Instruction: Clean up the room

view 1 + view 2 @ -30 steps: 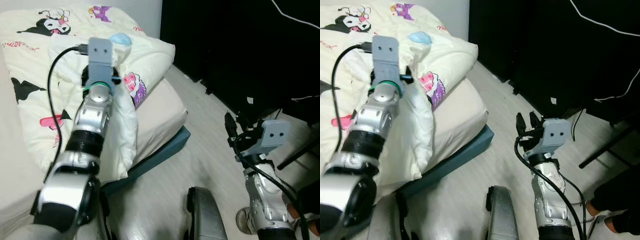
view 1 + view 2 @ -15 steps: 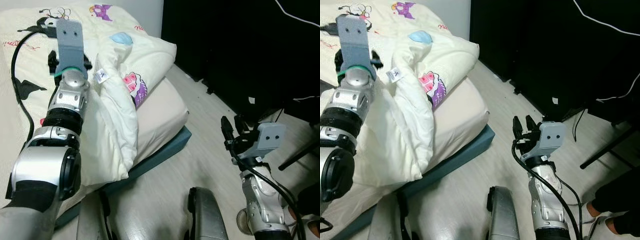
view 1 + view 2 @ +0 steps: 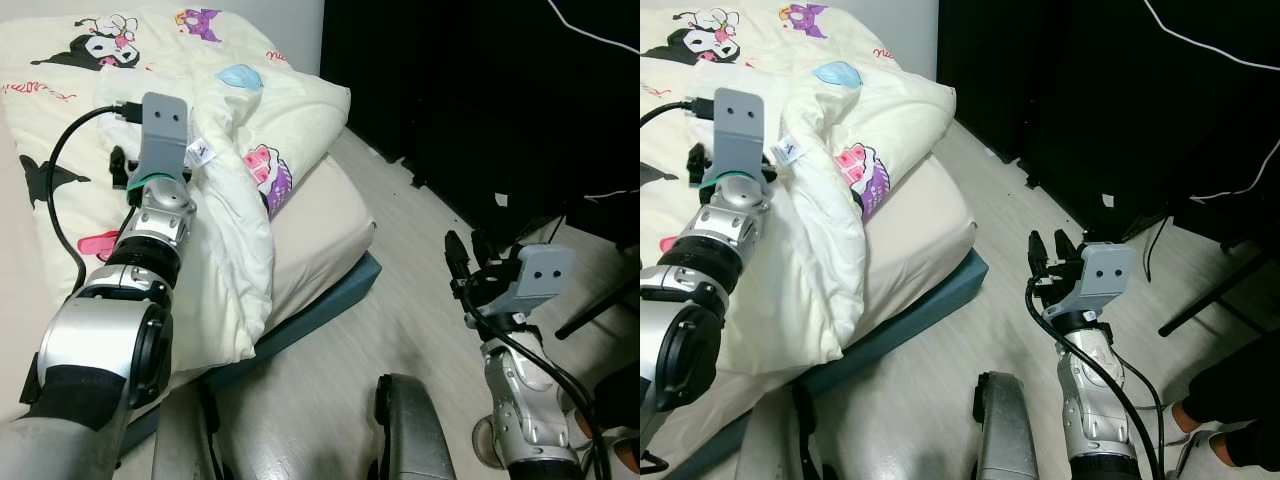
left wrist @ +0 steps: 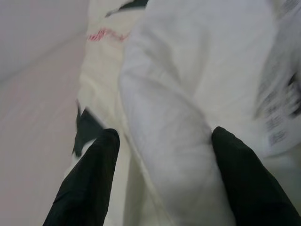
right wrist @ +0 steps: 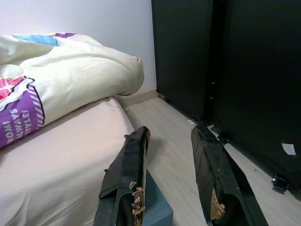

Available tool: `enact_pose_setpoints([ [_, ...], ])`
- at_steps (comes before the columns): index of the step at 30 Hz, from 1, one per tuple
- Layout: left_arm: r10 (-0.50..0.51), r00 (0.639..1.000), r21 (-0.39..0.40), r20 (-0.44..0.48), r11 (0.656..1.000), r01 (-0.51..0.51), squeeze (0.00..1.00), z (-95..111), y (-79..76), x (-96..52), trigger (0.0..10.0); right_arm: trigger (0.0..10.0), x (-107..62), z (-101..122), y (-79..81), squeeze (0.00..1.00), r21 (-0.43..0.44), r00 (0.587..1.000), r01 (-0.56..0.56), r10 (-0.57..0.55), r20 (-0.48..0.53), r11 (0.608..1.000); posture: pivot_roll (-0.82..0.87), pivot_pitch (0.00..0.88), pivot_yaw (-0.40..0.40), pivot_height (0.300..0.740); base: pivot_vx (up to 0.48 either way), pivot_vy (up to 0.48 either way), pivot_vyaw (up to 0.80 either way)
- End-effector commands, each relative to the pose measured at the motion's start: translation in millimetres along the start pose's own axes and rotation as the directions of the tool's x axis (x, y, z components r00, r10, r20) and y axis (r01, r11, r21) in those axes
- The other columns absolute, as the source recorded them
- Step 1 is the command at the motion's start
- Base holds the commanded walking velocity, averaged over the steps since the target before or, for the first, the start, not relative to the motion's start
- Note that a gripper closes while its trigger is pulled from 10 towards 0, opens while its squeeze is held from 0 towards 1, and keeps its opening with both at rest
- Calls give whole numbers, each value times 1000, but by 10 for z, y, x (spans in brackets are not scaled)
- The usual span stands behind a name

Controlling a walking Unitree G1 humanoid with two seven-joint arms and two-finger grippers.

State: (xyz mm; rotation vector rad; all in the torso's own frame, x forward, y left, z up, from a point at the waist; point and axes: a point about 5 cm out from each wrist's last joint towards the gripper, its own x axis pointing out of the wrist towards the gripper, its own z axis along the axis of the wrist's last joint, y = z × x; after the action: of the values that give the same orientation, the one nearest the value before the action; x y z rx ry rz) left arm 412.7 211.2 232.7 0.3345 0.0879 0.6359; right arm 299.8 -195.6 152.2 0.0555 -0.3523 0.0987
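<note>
Nearest to me, the right gripper (image 3: 1052,250) is hanging idle over the pale wood floor (image 3: 400,300) beside the bed, its 2 black fingers parted with nothing between them; its wrist view is looking past the fingertips (image 5: 136,137) at the bare mattress (image 5: 61,150) and the dark wardrobe (image 5: 225,70). I am running the left arm out over the bed, and the left gripper (image 4: 162,136) is sitting at a thick white fold of the duvet (image 3: 235,200). In the left wrist view the 2 fingers are spread wide, 1 on each side of the fold, apparently not pinching it yet, so I am reading that hand as open and straddling, not gripping. The duvet, cream with cartoon prints, is lying bunched and doubled over toward the foot corner of the bed, with its care label (image 3: 202,152) turned up just beside the wrist. Past it, the beige mattress corner (image 3: 325,215) is lying uncovered above the blue base (image 3: 320,310). Progress, as I am judging it: early. The bed is not made, the duvet is still heaped, and spreading it flat remains to be done.
</note>
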Motion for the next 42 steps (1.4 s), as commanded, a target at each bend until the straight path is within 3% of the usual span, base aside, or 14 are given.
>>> enact_pose_setpoints([
  [1,19,999,13,-32,1000,-18,0,-115,28,9,9020,10000,-44,-43,-52,0,10,1000,25,-25,-19,1000,-7,122,41,505,0,0,0],
  [3,7,998,22,-61,1000,-6,0,-217,29,7,2235,10000,-43,-47,-46,0,13,999,26,-26,-18,1000,-5,118,43,505,0,0,0],
  [5,7,998,22,-61,1000,-6,0,-217,29,7,2235,10000,-43,-47,-46,0,13,999,26,-26,-18,1000,-5,118,43,505,0,0,0],
  [6,-25,997,17,-77,1000,26,0,-255,0,-5,0,10000,-42,-49,-42,0,14,1000,26,-26,-18,1000,-5,118,43,505,0,0,0],
  [12,-114,991,-11,-76,994,113,0,-252,-104,-44,0,10000,-42,-48,-44,0,14,1000,26,-26,-17,1000,-5,120,43,505,0,0,0],
  [16,-342,940,-53,-11,938,341,0,-98,-357,-158,0,10000,-55,-45,-59,0,11,999,32,-32,-18,999,-8,131,43,505,0,0,0],
  [23,-357,930,-48,88,931,362,0,112,-360,-163,0,10000,-73,-50,-66,0,10,999,33,-33,-24,999,-5,140,38,505,0,0,0],
  [24,-289,941,-25,176,954,297,0,224,-284,-140,10000,10000,-75,-50,-68,0,9,999,33,-32,-26,999,-4,144,36,505,0,0,0],
  [27,-160,939,-11,304,985,172,0,388,-143,-114,10000,10000,-75,-50,-69,0,9,999,32,-32,-27,999,-4,144,36,505,0,0,0],
  [28,-93,938,-39,333,993,112,1000,445,-68,-97,10000,10000,-76,-48,-68,0,9,999,31,-31,-27,999,-9,148,34,505,0,0,0],
  [31,-61,936,-61,346,994,87,1000,478,-23,-87,10000,10000,-76,-46,-67,0,9,999,31,-31,-27,999,-9,148,34,505,0,0,0],
  [33,-29,914,-157,405,982,101,1000,636,47,-110,10000,10000,-88,-45,-78,0,7,999,33,-33,-29,999,-10,151,32,505,0,0,0],
  [38,-26,895,-195,445,973,125,1000,718,65,-144,10000,10000,-95,-45,-83,0,6,999,33,-33,-31,999,-9,158,28,505,0,0,0],
  [42,-122,876,-254,467,930,265,1000,870,-29,-244,10000,10000,-100,-48,-77,0,7,999,31,-31,-34,999,-10,161,27,505,0,0,0],
])
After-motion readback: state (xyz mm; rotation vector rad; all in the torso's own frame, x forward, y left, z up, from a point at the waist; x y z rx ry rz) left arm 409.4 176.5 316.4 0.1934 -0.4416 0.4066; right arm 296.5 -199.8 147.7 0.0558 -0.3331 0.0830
